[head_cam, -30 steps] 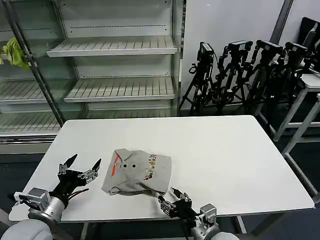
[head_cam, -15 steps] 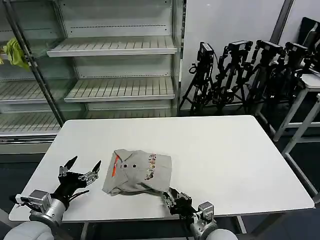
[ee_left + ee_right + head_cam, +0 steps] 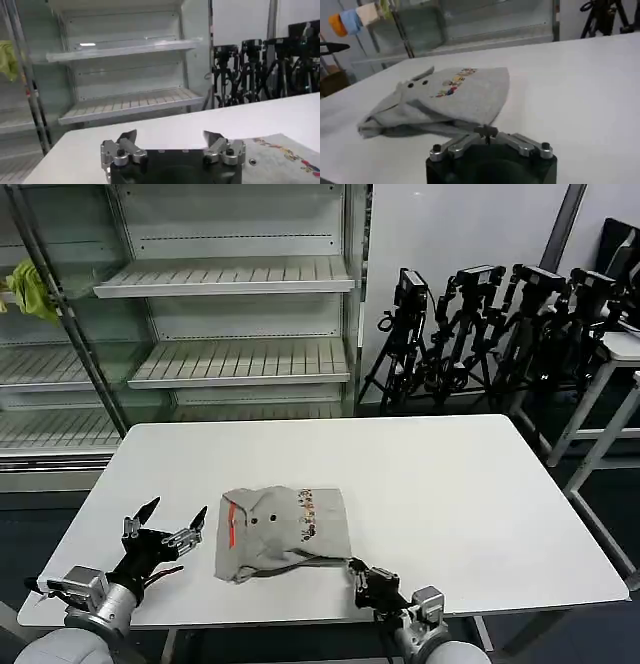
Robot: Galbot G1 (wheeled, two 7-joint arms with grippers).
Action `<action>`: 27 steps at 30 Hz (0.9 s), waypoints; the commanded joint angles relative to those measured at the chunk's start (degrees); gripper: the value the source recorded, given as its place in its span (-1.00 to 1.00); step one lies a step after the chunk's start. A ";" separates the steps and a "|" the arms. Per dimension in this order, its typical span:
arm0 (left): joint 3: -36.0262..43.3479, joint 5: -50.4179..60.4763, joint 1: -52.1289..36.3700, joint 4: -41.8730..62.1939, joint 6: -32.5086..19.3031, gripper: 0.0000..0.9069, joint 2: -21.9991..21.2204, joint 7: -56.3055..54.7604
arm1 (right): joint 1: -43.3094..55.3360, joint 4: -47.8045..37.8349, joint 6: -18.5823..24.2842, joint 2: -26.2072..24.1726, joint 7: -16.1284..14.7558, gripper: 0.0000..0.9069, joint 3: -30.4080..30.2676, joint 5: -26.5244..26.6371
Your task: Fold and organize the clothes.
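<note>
Head view: a big white counter (image 3: 470, 494) fills the middle. The folded grey T-shirt (image 3: 283, 531) lies on it near the front edge, at about 7 o'clock from the counter's middle, with its orange-red collar strip (image 3: 231, 526) on the left. The left gripper (image 3: 166, 524) hovers at 9 o'clock from the shirt, apart from it, fingers spread wide. The right gripper (image 3: 362, 574) sits at 5 o'clock from the shirt, closed and pinching the shirt's near edge. Behind the counter stand metal shelves (image 3: 225, 279) at 11 o'clock and black tripods (image 3: 480, 334) at 1 o'clock. A yellow-green cloth (image 3: 30, 292) hangs far left.
</note>
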 commanded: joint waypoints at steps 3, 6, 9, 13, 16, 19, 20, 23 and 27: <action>0.34 0.31 -0.04 -0.12 -0.43 1.00 -0.62 0.26 | -3.29 2.38 0.11 -1.46 0.26 -1.00 5.38 -0.76; 0.41 0.32 -0.02 -0.36 -0.65 1.00 -0.81 0.37 | -4.63 3.31 0.02 -1.69 0.41 -1.00 6.06 -1.44; 0.46 0.27 0.02 -0.76 -0.79 1.00 -0.92 0.50 | -6.14 4.49 -0.03 -2.13 0.51 -1.00 7.42 -1.66; 0.55 0.19 -0.13 -1.08 -0.85 1.00 -0.82 0.54 | -9.00 5.78 -0.09 -2.96 0.53 -1.00 8.93 -2.22; 0.73 0.19 -0.27 -1.42 -0.83 1.00 -0.83 0.53 | -11.77 6.92 -0.10 -3.85 0.42 -1.00 10.31 -2.76; 0.91 0.20 -0.25 -1.84 -0.84 1.00 -0.96 0.53 | -13.65 7.77 -0.09 -4.53 0.37 -1.00 11.54 -3.10; 0.95 0.20 -0.24 -1.92 -0.83 1.00 -1.02 0.53 | -13.97 7.93 -0.07 -4.68 0.37 -1.00 11.84 -3.16; 1.14 0.23 -0.13 -2.25 -0.82 1.00 -1.28 0.51 | -14.91 8.54 -0.07 -5.07 0.44 -1.00 13.04 -3.12; 1.33 0.25 0.02 -2.75 -0.75 1.00 -1.65 0.52 | -15.83 8.98 -0.04 -5.67 0.46 -1.00 14.23 -3.12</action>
